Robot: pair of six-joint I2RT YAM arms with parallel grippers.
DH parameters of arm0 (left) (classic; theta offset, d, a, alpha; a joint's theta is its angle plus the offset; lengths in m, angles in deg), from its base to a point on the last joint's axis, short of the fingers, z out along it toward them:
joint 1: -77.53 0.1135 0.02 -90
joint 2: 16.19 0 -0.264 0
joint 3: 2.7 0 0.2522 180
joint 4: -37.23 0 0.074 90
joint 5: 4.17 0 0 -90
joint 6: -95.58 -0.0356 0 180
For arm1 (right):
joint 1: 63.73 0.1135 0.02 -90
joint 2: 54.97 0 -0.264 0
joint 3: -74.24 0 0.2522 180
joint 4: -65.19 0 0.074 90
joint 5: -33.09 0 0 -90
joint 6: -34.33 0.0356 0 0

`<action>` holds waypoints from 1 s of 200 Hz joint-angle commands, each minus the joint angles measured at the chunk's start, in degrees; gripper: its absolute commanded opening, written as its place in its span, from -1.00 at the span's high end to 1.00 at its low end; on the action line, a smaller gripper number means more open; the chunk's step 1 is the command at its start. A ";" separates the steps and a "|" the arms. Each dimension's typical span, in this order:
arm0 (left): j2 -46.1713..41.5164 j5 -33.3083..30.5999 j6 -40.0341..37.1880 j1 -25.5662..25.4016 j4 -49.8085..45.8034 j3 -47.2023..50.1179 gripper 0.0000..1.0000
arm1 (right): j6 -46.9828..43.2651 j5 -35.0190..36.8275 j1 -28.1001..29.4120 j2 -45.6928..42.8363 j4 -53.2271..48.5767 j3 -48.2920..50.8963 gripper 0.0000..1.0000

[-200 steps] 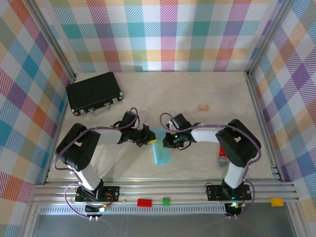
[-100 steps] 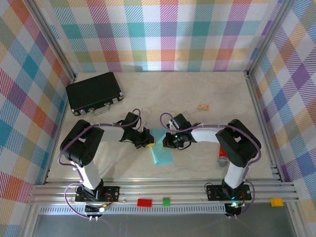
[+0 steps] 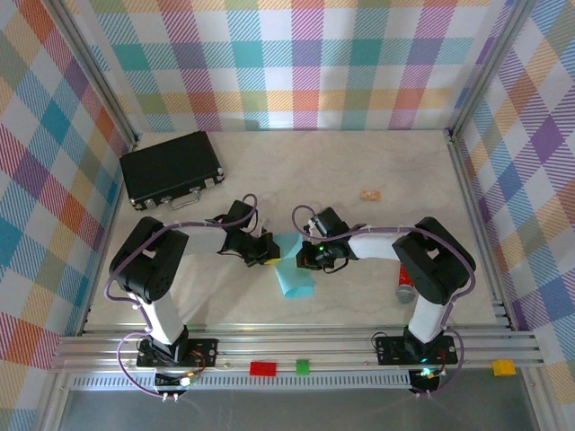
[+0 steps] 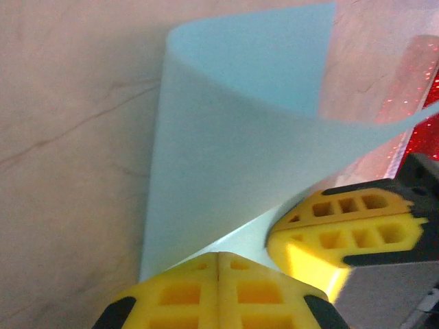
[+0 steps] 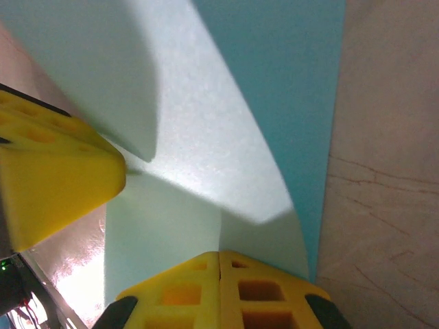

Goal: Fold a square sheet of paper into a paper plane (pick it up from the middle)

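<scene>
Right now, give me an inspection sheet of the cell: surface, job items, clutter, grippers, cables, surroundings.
Surface: pale marbled tabletop, no spills seen.
Job's things: square sheet of paper, curled up between the grippers, near end on the table; not yet a plane.
Clutter: black case far left; tan scrap; red can-like container partly behind the right arm.
Grippers: left gripper and right gripper both shut on the sheet's edges.
Cables: purple cables looped along both arms, off the sheet.
Surroundings: checked walls; aluminium rail in front.
</scene>
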 commanded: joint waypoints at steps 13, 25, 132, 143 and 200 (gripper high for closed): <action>0.59 1.41 -1.45 0.77 -1.11 -2.77 1.00 | 0.67 6.62 -0.33 3.10 -9.88 3.99 1.00; 2.12 1.11 -1.88 0.88 -1.11 -2.99 1.00 | 0.78 6.62 -0.33 3.03 -9.85 4.13 1.00; 2.74 -2.42 -4.99 2.81 -4.09 -4.31 1.00 | 1.35 7.34 -0.33 2.57 -10.07 4.59 1.00; 2.16 -0.66 -4.50 2.81 -2.97 -4.51 1.00 | 1.41 7.41 -0.33 2.48 -10.16 4.53 1.00; 4.44 -1.19 -2.60 2.90 2.34 -4.26 1.00 | 1.39 7.67 -0.35 2.75 -10.66 4.37 1.00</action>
